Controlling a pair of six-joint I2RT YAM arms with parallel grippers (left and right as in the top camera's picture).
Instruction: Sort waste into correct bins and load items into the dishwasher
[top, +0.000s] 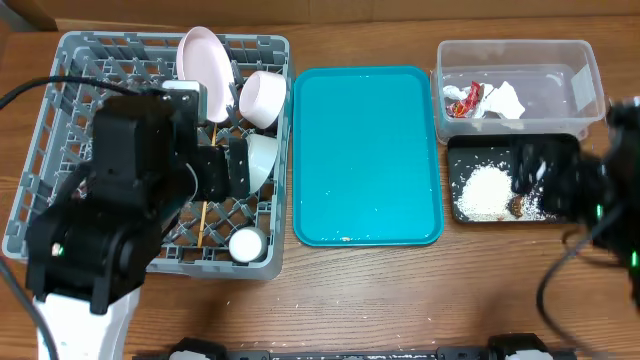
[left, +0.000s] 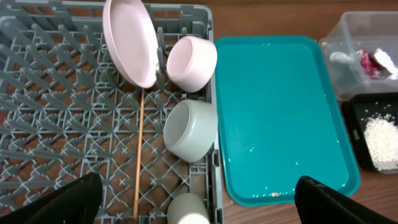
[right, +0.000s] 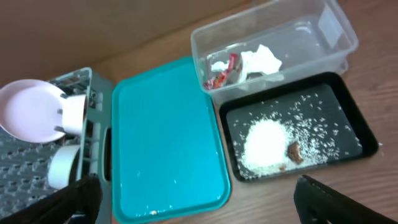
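The grey dishwasher rack (top: 60, 120) holds a pale plate (left: 127, 40) on edge, two white bowls (left: 191, 62) (left: 189, 130), a cup (left: 186, 210) and a wooden chopstick (left: 139, 155). My left gripper (left: 199, 202) hangs open above the rack's right side, holding nothing. The clear tub (right: 311, 37) contains the red-and-white wrapper (right: 224, 73) and the white napkin (right: 260, 61). Rice (right: 264, 143) and a brown scrap (right: 293, 151) lie in the black tray (right: 360, 134). My right gripper (right: 199, 199) is open and empty, high over that tray.
A large teal tray (top: 365, 155) lies between the rack and the bins, with a few stray grains and a small crumb near its front edge. Bare wooden table runs along the front.
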